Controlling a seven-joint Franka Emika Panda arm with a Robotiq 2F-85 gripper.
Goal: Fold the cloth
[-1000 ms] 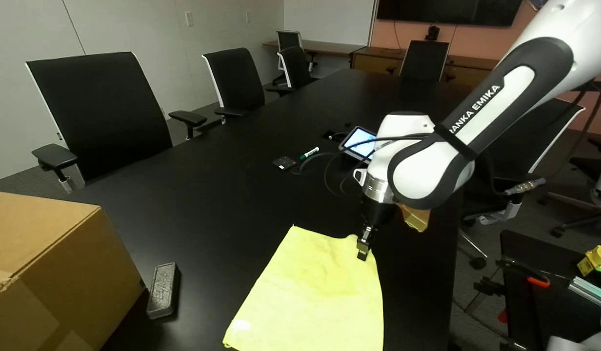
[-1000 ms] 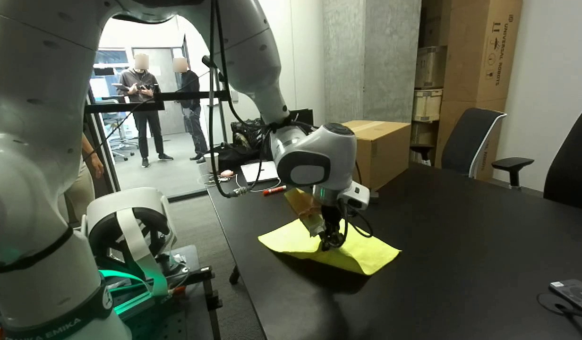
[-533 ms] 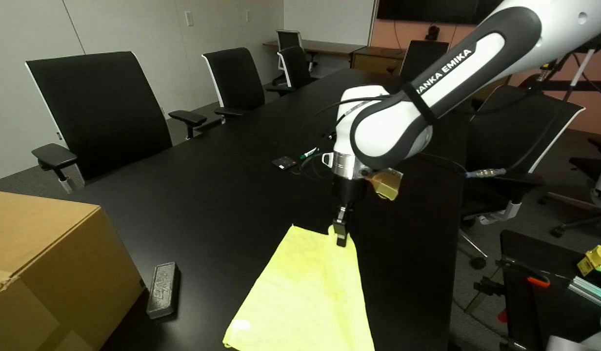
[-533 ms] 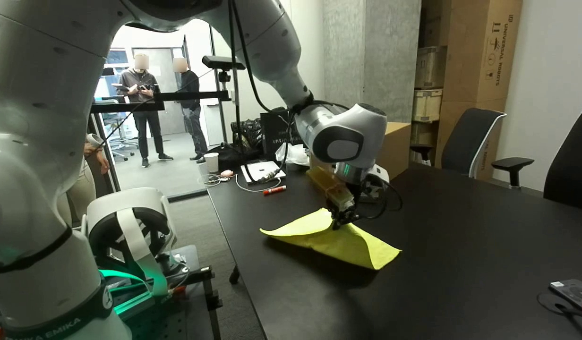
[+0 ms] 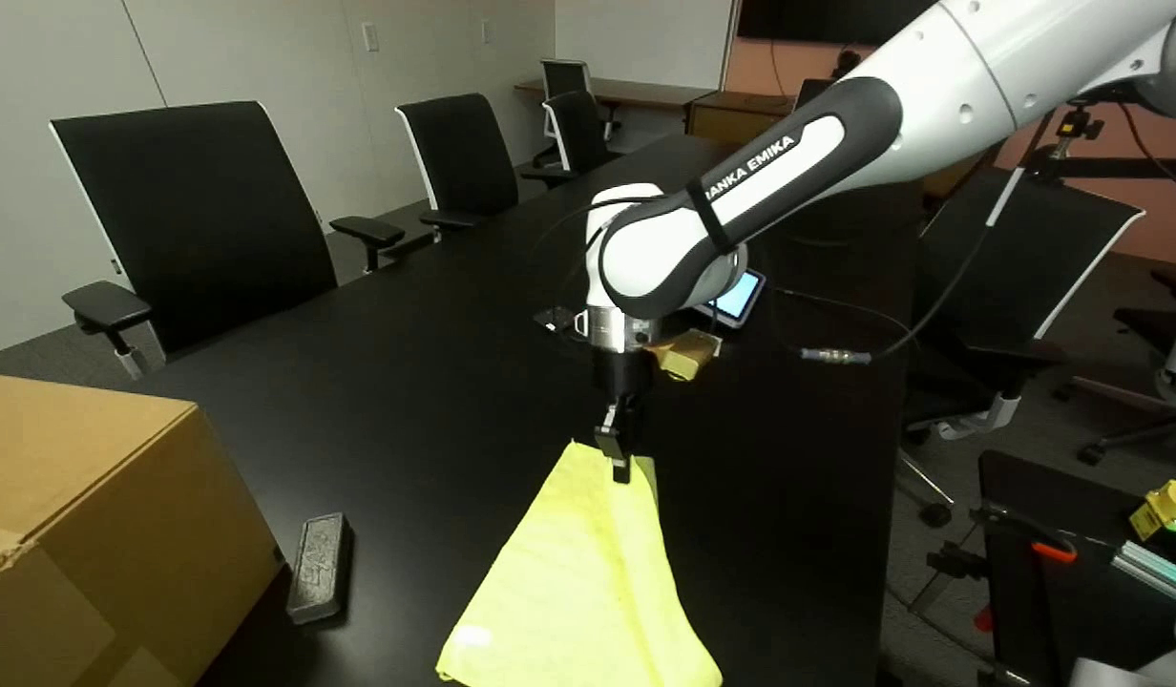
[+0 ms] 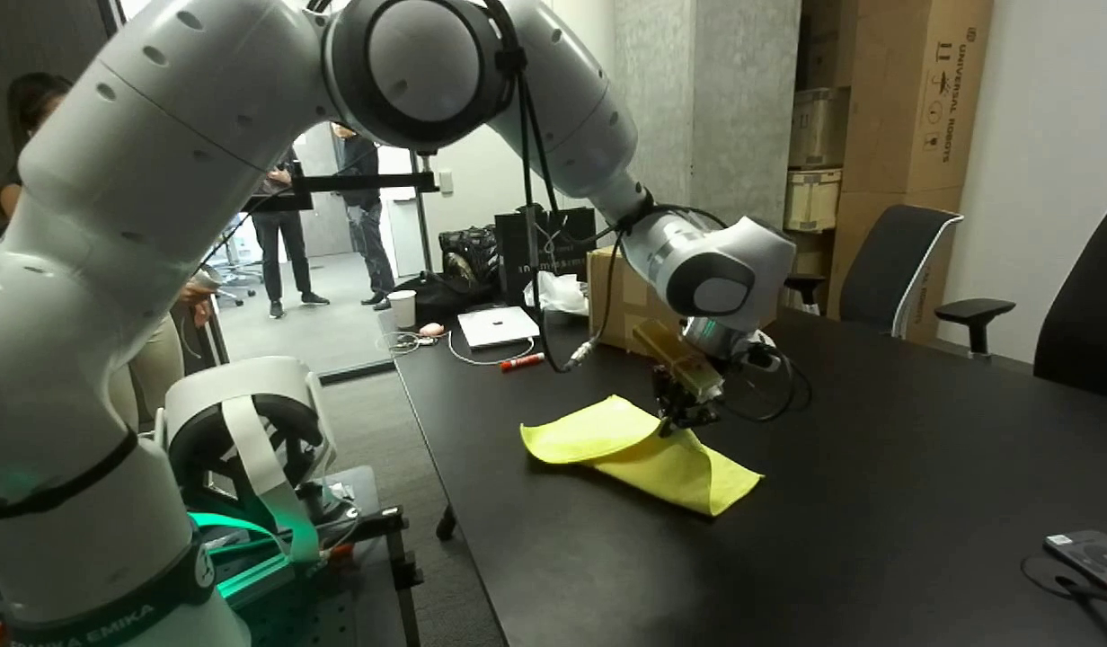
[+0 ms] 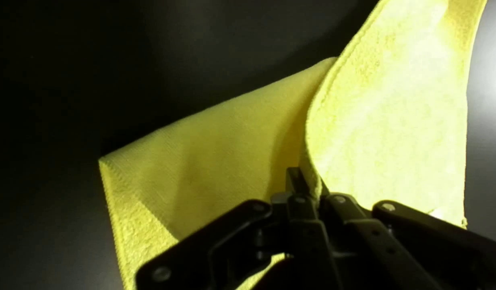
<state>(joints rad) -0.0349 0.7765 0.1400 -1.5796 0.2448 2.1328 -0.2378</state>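
The bright pale-yellow cloth lies on the black table in both exterior views [image 5: 574, 582] [image 6: 661, 472]. One side of it is lifted and curled over the rest. My gripper is at the cloth's far end in an exterior view [image 5: 621, 470] and over its middle in an exterior view [image 6: 668, 428]. In the wrist view, the fingers [image 7: 309, 181] are shut on an edge of the cloth [image 7: 397, 121]. The raised flap stands between the fingertips. A lower layer spreads out flat to the left, with a corner turned. Part of the cloth is hidden under the fingers.
A tan cardboard box [image 5: 101, 544] and a black block [image 5: 321, 570] stand beside the cloth. A small tablet [image 5: 738, 299] lies beyond the arm. A laptop [image 6: 498, 327], a red marker [image 6: 522, 361] and a paper cup [image 6: 402, 308] are along the table edge.
My gripper has moved across the cloth toward the box side, carrying the held edge. The cloth's loose side has drawn in and now curls over the flat part.
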